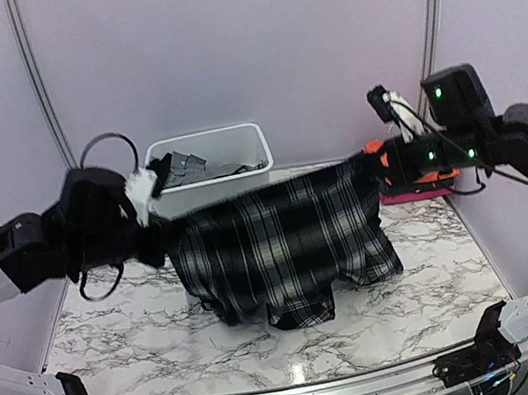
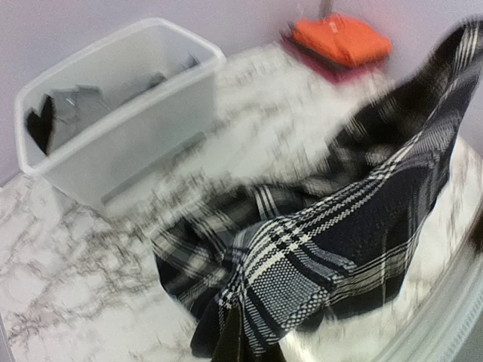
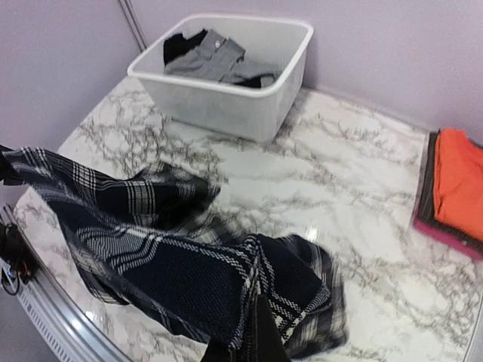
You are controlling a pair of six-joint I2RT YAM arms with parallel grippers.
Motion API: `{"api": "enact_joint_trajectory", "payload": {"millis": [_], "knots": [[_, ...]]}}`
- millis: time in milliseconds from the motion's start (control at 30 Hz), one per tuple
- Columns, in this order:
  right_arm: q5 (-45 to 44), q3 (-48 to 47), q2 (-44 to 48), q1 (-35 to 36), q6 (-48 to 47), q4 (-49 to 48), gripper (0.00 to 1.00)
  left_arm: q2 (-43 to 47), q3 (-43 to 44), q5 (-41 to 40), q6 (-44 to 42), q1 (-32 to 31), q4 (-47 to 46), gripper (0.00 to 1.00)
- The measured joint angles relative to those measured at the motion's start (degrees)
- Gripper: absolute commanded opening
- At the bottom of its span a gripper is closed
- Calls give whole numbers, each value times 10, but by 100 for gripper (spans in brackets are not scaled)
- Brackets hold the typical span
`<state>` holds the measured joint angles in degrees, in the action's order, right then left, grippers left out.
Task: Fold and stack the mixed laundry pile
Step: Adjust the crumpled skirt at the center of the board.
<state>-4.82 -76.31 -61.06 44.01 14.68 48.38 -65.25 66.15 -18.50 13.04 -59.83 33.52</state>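
Left tool [image 1: 154, 224]: closed on the plaid skirt [image 1: 282, 245], at its left corner.
Right tool [image 1: 373, 161]: closed on its right corner.
Skirt: stretched between both tools, lower part resting on the bench [image 1: 430, 281].
Tub [image 1: 203, 135]: behind the skirt, holding grey clothes [image 3: 211, 56].
Orange shirt [image 3: 456, 181]: folded at the bench's far right.

Both arms up, reaching in from opposite sides. Left arm [image 1: 11, 262] enters from the left edge, forearm about level; left gripper [image 1: 159, 233] points right, jaws closed on one top corner of the plaid skirt [image 1: 282, 245]. Right arm [image 1: 522, 136] enters from the right edge, elbow bent, green lights lit; right gripper [image 1: 377, 163] points left, jaws closed on the other corner. Grippers well apart, right slightly higher.
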Motion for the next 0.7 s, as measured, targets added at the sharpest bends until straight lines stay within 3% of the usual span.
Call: {"api": "enact_joint_trajectory", "payload": {"millis": [167,300,400,500,700], "knots": [[8,-178,-132,-75,-51,-48,0,-66,167,-1,-6,116,-65,0],[16,-319,-247,-121,-80,-61,0,-146,270,-33,-16,151,-76,0],[34,-364,-276,-131,-90,-75,0,-164,296,-45,-29,160,-75,0],[76,-293,-216,-131,-89,-110,0,-122,250,-10,-44,160,-89,0],[171,116,56,-77,-21,-213,0,73,-23,130,-54,120,-143,0]]}}
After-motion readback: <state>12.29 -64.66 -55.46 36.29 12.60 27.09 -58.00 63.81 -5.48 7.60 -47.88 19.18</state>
